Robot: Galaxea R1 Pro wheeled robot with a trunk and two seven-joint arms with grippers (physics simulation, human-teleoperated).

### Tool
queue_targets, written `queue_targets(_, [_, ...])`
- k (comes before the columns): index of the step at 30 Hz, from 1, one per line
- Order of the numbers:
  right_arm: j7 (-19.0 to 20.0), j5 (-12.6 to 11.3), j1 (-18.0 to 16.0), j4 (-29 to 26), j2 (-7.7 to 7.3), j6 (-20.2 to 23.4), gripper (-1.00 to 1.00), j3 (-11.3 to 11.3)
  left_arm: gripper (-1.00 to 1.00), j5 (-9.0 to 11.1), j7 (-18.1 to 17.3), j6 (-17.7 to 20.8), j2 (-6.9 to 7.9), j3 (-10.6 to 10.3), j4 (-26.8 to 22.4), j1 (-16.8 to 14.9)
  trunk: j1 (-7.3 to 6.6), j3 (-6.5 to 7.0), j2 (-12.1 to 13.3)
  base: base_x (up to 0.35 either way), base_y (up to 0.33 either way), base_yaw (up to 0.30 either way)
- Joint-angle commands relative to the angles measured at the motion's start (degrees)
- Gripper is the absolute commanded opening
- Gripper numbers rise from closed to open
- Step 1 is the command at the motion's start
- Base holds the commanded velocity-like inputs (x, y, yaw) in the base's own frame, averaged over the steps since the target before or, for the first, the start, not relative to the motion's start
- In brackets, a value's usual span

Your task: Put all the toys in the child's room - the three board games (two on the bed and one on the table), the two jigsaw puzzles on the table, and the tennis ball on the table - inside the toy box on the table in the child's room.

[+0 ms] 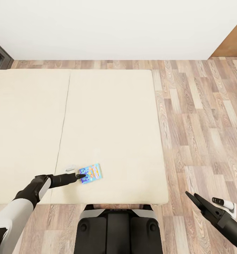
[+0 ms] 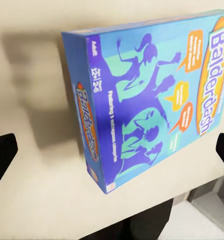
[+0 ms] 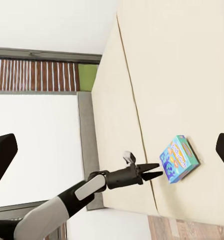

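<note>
Item: blue Balderdash board game, lying flat on the bed close to its near edge, just beside the mattress seam; nothing else rests on the mattress around it. Left tool: fingers spread apart, tips at the box's near short side, nothing clamped; from the left wrist view the box sits between the two dark fingertips, slightly askew. Right tool: idle over the wood floor off the bed's side, fingers apart. Handling note: you should square the left tool to the box's narrow width, slide the fingers along both long sides, and close firmly before lifting, since a thin box will likely pivot if caught by one corner.
</note>
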Motion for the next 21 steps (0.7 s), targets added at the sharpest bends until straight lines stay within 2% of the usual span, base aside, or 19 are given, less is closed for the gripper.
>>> queue_targets(1, [-0.07, -0.29, 0.02, -0.03, -0.02, 0.36, 1.0, -0.33, 1.0, 0.23, -0.45, 0.41, -0.01, 0.14, 0.0, -0.01, 0.04, -0.05, -0.09, 0.0, 0.0, 0.0])
queue_targets(5, [-0.07, -0.29, 0.02, -0.03, -0.02, 0.36, 1.0, -1.35, 1.0, 0.23, -1.02, 0.41, -0.01, 0.14, 0.0, -0.01, 0.04, -0.05, -0.09, 0.0, 0.0, 0.0])
queue_targets(21, [-0.07, -0.29, 0.02, -0.03, -0.02, 0.36, 1.0, -1.35, 1.0, 0.23, -1.02, 0.41, -0.01, 0.14, 0.0, -0.01, 0.04, -0.05, -0.09, 0.0, 0.0, 0.0])
